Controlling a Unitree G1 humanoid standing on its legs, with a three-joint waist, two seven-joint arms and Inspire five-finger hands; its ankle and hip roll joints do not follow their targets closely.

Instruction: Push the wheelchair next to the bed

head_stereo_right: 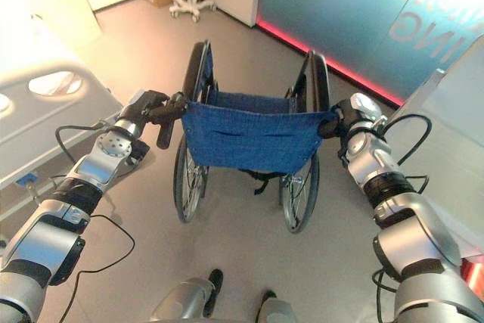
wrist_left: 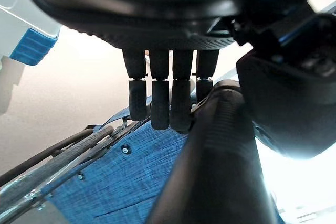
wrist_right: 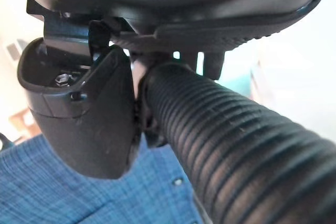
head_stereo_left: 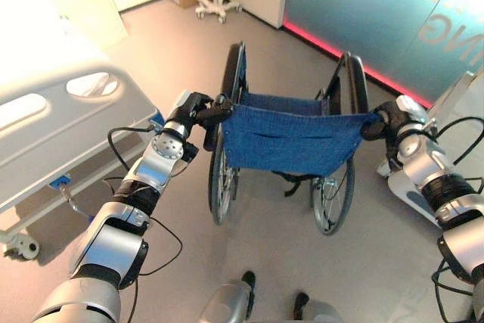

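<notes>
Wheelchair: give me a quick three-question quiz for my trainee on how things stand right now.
1. True or false: the bed stands on the robot's right of the wheelchair.
2. What is the right hand curled round? A) a wheel B) the ribbed right push handle C) the bed rail
3. Fill in: the left hand grips the left push handle, beside the ___ cloth backrest.

Key: 1 false, the bed is on the robot's left; 2 B; 3 blue.
</notes>
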